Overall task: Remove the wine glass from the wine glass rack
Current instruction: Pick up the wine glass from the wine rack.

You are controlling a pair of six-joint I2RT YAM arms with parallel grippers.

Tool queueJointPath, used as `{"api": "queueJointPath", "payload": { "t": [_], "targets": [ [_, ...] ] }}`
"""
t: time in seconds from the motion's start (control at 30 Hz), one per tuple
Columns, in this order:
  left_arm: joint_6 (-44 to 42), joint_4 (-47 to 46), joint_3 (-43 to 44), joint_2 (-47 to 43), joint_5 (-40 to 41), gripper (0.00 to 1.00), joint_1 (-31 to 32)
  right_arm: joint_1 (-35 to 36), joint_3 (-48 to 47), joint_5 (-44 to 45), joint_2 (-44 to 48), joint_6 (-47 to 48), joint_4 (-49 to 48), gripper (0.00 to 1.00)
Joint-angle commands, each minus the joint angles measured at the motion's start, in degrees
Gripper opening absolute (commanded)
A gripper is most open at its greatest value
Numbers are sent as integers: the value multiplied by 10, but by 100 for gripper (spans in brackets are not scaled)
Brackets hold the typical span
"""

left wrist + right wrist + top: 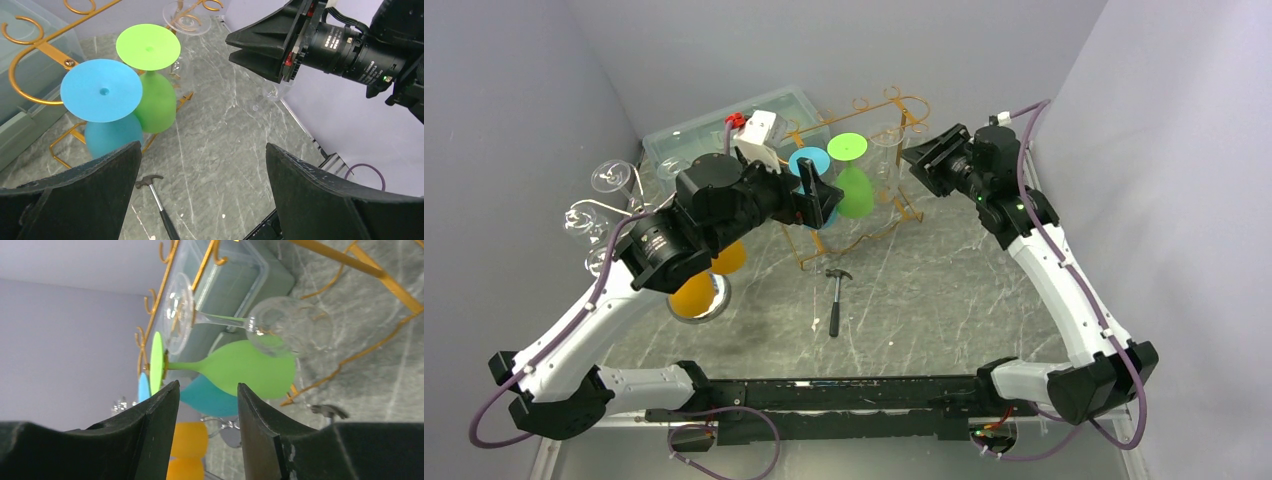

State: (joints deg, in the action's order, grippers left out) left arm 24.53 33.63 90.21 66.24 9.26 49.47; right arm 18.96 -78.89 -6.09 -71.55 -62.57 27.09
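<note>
Top external view: a gold wire wine glass rack (861,238) stands at the back middle of the marbled grey surface (924,290). Three glasses hang from it bowl-down, in a row from left to right: a blue wine glass (808,163), a green wine glass (848,147) and a clear wine glass (886,140). All three are on the rack, their flat bases uppermost. The left pincer (818,197) is level with the blue glass at the rack's left side. The right pincer (921,158) points at the clear glass from the rack's right side. A small hammer (836,300) lies on the surface in front of the rack. Two orange glasses (694,295) stand near the left arm, several further clear glasses (611,178) stand by the left wall, and a translucent bin (724,125) sits behind the rack.

Left wrist view: the left pincer's two dark fingers (90,195) stand wide apart with nothing between them. Beyond them the blue and green glasses hang side by side, their bowls touching or nearly so. The right pincer's tips appear at the upper right, to the right of the clear glass.

Right wrist view: the right pincer's fingers (150,440) are parted by a narrow gap that holds nothing. The clear glass lies just ahead of the tips, its base hooked in the rack's rail. Whether the tips touch it cannot be told. The green glass hangs directly behind it, the blue one beyond.
</note>
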Motion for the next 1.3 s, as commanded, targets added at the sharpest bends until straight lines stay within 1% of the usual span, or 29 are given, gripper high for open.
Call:
{"api": "queueJointPath", "payload": {
  "t": [0.0, 0.23, 0.6, 0.67, 0.87, 1.27],
  "targets": [
    [11, -26, -5, -9, 35, 99, 1, 10, 26, 33, 19, -63, -123, 46],
    [14, -34, -6, -6, 45, 99, 1, 14, 46, 59, 20, -95, -169, 38],
    [15, -40, -10, -7, 58, 99, 1, 27, 31, 59, -22, -120, -180, 34],
    [15, -41, -12, -8, 60, 100, 1, 32, 30, 76, -26, -121, -183, 34],
    [14, -41, -14, -9, 63, 99, 0, 44, 17, 79, -48, -125, -194, 33],
    [13, -41, -15, -11, 72, 99, 0, 59, 22, 101, -62, -145, -213, 23]
  ]
}}
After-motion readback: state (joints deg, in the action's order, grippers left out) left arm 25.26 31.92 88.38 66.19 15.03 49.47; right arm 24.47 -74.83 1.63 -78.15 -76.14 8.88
